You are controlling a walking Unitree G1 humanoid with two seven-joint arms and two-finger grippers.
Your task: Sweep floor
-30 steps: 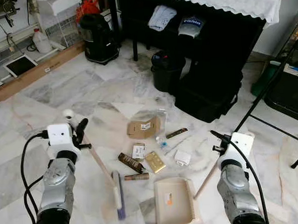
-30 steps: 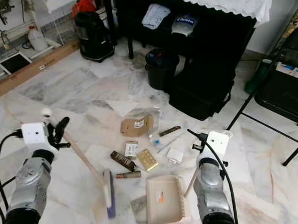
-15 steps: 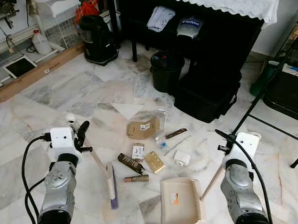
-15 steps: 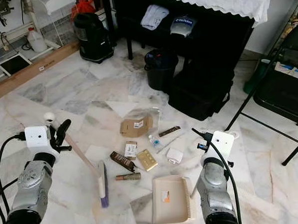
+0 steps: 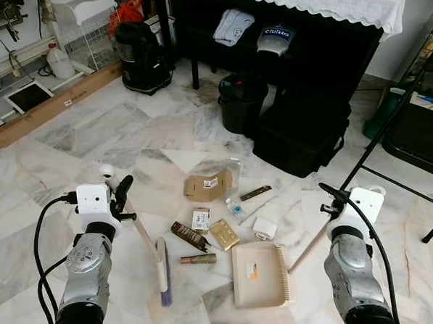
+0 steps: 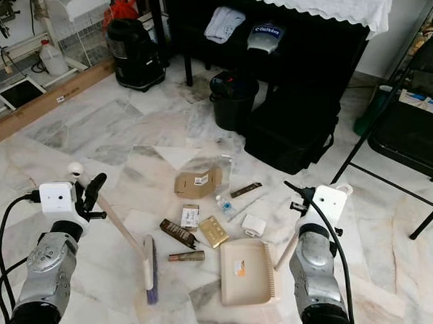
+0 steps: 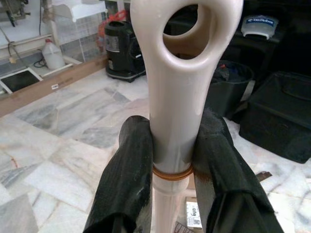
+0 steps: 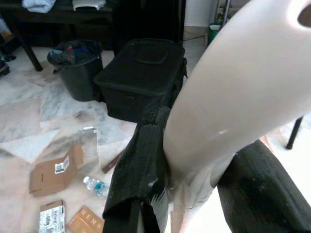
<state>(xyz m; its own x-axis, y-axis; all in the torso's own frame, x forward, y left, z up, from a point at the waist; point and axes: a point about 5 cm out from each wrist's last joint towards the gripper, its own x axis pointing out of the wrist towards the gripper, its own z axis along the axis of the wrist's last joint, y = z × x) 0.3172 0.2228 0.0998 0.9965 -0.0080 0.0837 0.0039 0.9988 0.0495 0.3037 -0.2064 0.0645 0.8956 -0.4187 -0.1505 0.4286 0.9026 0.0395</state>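
Two silver-grey segmented arms, rounded joint housings; white boxy camera block on each wrist; black cable looping from each block down along forearm; left gripper (image 7: 172, 160) and right gripper (image 8: 194, 179): two long matte-black fingers apiece, scuffed pale at tips.

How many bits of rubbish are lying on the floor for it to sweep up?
8, all between broom head and dustpan: cardboard box, small carton, brown packet, gold card, brown tube, little bottle, white packet, dark strip. Smaller scraps may be hidden.
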